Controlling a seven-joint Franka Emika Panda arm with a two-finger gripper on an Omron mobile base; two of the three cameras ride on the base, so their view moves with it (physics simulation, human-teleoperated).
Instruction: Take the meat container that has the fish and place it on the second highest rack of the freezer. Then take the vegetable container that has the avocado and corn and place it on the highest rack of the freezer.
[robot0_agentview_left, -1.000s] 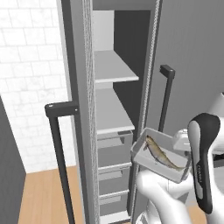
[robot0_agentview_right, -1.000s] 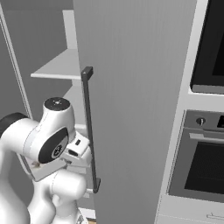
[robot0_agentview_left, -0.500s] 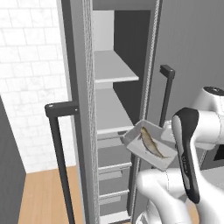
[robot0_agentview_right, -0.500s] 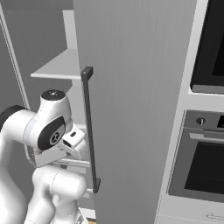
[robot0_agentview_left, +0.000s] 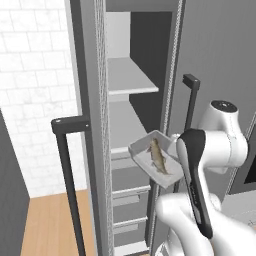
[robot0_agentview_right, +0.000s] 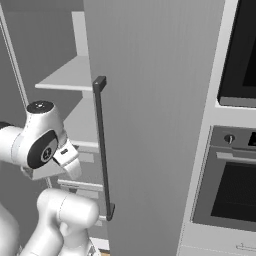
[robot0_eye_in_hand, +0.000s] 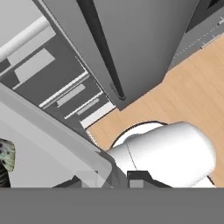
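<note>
The meat container (robot0_agentview_left: 152, 159), a shallow pale tray, is held tilted in the air just in front of the open freezer (robot0_agentview_left: 89, 100). The brownish fish (robot0_agentview_left: 158, 156) lies along it. My gripper (robot0_eye_in_hand: 109, 178) is shut on the tray's near rim (robot0_eye_in_hand: 57, 133), and a bit of the fish (robot0_eye_in_hand: 6, 158) shows at the left edge of the hand view. The tray hangs at about the level of the second highest rack (robot0_agentview_left: 121, 131), below the highest rack (robot0_agentview_left: 131, 81). The gripper is in plain sight in the left base view. The avocado and corn container is out of view.
Grey drawers (robot0_agentview_left: 131, 196) sit under the racks. The right door (robot0_agentview_right: 150, 125) stands shut close beside the arm, with its black bar handle (robot0_agentview_right: 102, 150). Another black-handled door (robot0_agentview_left: 67, 170) stands at the left. A wall oven (robot0_agentview_right: 227, 195) is at the right.
The arm has swung the tray with the fish left and slightly up, from beside the door handle to just in front of the freezer's opening. The grip has not changed.
</note>
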